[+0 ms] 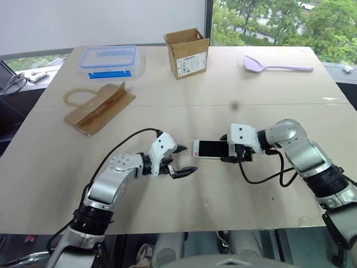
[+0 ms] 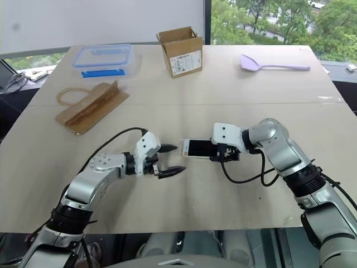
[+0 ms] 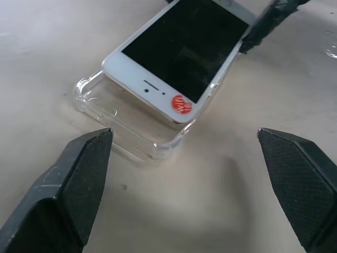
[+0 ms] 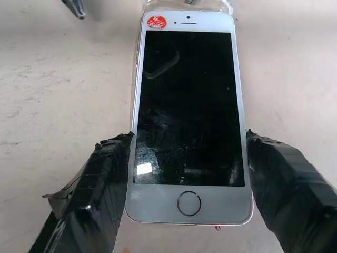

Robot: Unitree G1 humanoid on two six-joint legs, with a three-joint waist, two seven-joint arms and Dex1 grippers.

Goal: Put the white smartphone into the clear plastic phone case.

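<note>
Left eye view: the white smartphone [image 1: 210, 149] hangs near the middle of the counter [image 1: 234, 84], closer to its near edge, long axis running across from one arm toward the other. The right claw [image 1: 233, 152] grips it by the two long sides at its home-button end. The left claw [image 1: 179, 161] stands just beside the phone's free end, fingers spread wide and holding nothing.

Right eye view: the same line-up. The phone's free end points straight at the left claw, which is the nearer of the two to the spot where the clear plastic phone case must be steadied.

Left wrist view: the case [image 3: 134, 129] lies flat on the counter, open side up, directly ahead between the spread fingers [image 3: 79, 179]. The phone's earpiece end, with a red sticker [image 3: 181, 104], sits tilted above the case's end, overlapping it but not seated inside the rim.

Right wrist view: the phone's screen faces up, clamped between the taped fingers [image 4: 102, 174]; the case's edge peeps out beyond the far end. The phone's axis looks roughly parallel to the case, so the coming move seems to turn on lowering it squarely within the rim.
</note>
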